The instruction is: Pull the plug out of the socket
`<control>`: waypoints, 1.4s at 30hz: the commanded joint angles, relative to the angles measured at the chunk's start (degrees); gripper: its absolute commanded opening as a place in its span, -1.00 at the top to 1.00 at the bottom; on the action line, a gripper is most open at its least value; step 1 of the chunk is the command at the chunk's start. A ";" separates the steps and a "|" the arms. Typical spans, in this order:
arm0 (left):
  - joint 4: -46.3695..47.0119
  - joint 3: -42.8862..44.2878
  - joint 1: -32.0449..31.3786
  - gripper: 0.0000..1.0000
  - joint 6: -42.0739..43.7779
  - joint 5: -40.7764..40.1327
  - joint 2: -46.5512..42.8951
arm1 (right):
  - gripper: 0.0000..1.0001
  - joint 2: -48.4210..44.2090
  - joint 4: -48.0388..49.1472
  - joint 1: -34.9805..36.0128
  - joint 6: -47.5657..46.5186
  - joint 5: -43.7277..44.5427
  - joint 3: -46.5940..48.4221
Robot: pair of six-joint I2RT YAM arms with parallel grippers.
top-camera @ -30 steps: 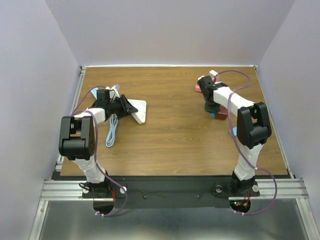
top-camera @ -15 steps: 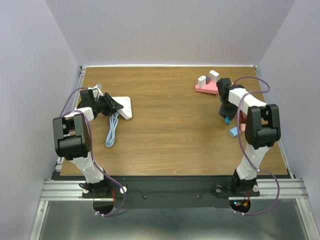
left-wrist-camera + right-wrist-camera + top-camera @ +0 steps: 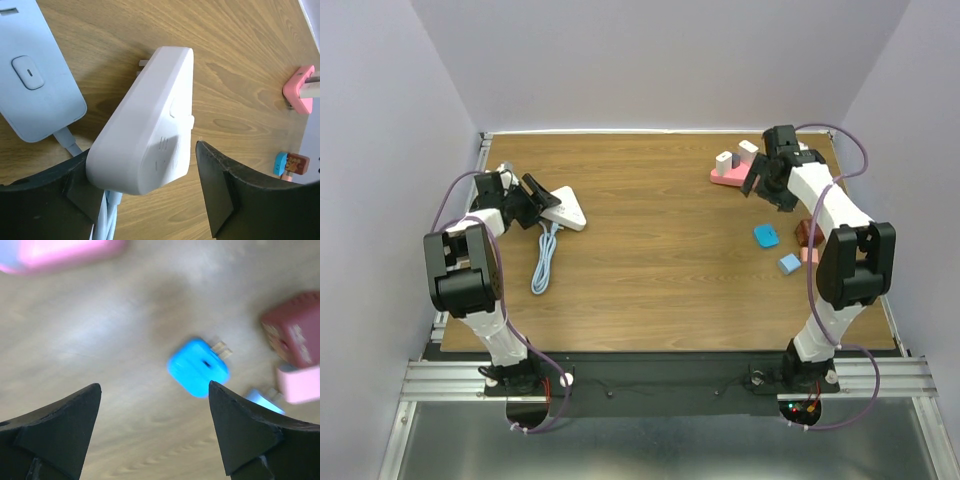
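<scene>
— Where's the plug?

— The white plug (image 3: 150, 125) sits between the left gripper (image 3: 150, 200) fingers, prongs out, free of the socket strip (image 3: 35, 80) at ten o'clock of it.

— Is it clamped?

— One finger touches it; the other stands off. Not clamped.

— And the right gripper (image 3: 152, 432)?

— Spread wide, holding nothing, above the blue adapter (image 3: 199, 367).

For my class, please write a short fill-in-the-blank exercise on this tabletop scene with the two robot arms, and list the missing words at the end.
1. The right claw is open and holds ____.
2. The bright blue plug lies loose on the ____ table.
3. The left claw has its fingers on either side of a ____ adapter.
4. The two small white plugs stand in a ____ base.

Missing words: nothing; wooden; white; pink
</scene>
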 commanded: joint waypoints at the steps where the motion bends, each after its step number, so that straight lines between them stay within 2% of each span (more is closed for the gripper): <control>1: 0.49 0.47 0.16 -0.57 -1.08 2.60 -6.10 | -0.86 2.22 7.31 -0.63 6.55 -4.04 5.76; 6: 0.93 -2.16 0.07 -0.58 -1.87 6.81 -11.38 | -0.86 6.00 16.51 -2.83 14.71 -10.90 5.86; 11: 1.11 -6.12 -0.10 -0.58 -1.62 9.28 -15.86 | -0.81 7.41 26.37 -6.17 21.67 -21.18 -0.64; 15: 0.85 -8.49 -0.19 -0.58 -1.00 9.63 -17.01 | -0.80 5.57 34.02 -6.17 23.08 -20.84 -5.92; 19: 0.76 -9.81 -0.28 -0.58 -0.82 9.63 -16.39 | -0.79 8.19 36.49 -8.98 25.45 -23.82 -8.02; 23: 0.76 -9.81 -0.37 -0.58 -1.00 9.37 -16.04 | -0.76 9.25 43.78 -10.30 28.00 -26.47 -11.19; 34: -0.12 -8.85 -0.63 -0.56 -1.17 8.40 -14.72 | -0.68 18.39 46.52 -11.36 30.03 -26.56 -4.79; 38: -0.38 -8.76 -0.72 -0.54 -1.35 8.14 -14.55 | -0.43 20.59 47.04 -11.45 30.55 -26.91 -3.73; 39: -0.38 -8.76 -0.72 -0.53 -1.44 8.14 -14.55 | -0.25 21.03 48.70 -11.53 30.56 -27.26 -3.55; 41: -0.47 -8.76 -0.72 -0.51 -1.35 8.05 -14.46 | -0.03 21.12 48.89 -11.62 30.56 -27.61 -3.46; 42: -0.56 -8.58 -0.81 -0.51 -1.35 8.05 -14.37 | 0.20 20.68 48.98 -11.71 30.56 -27.96 -3.72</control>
